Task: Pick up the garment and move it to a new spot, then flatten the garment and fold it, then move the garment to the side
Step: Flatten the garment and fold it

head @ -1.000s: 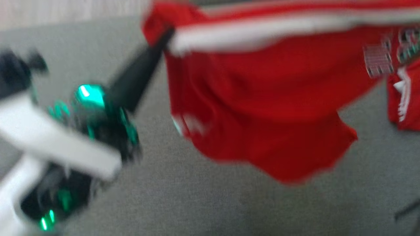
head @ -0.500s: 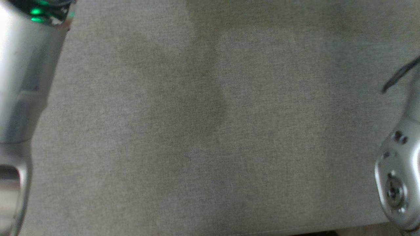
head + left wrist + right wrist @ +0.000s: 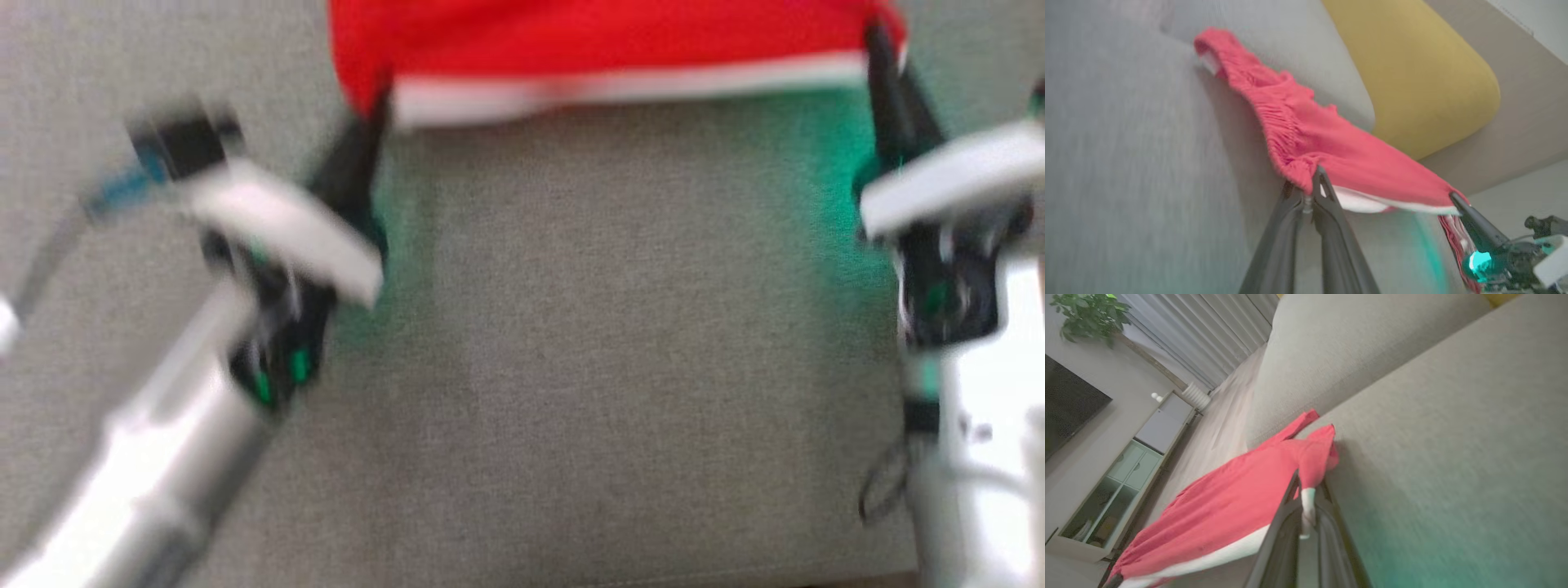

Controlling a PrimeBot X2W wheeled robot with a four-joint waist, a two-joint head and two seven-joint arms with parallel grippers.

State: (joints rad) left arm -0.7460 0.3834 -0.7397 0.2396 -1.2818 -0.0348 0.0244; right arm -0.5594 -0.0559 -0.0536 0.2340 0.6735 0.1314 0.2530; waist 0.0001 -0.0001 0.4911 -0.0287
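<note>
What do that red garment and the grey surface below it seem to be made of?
Red garment: looks like soft matte cloth, perhaps cotton; it drapes, and one edge is gathered like elastic. Grey surface: woven upholstery fabric, matte, with a fine visible weave.

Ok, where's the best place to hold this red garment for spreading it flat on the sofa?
Grip the red garment at the two ends of its white-striped edge, one gripper each, coming from the front of the sofa seat. That edge runs straight between the left gripper and right gripper, both shut on it, so the rest likely spreads out behind.
</note>
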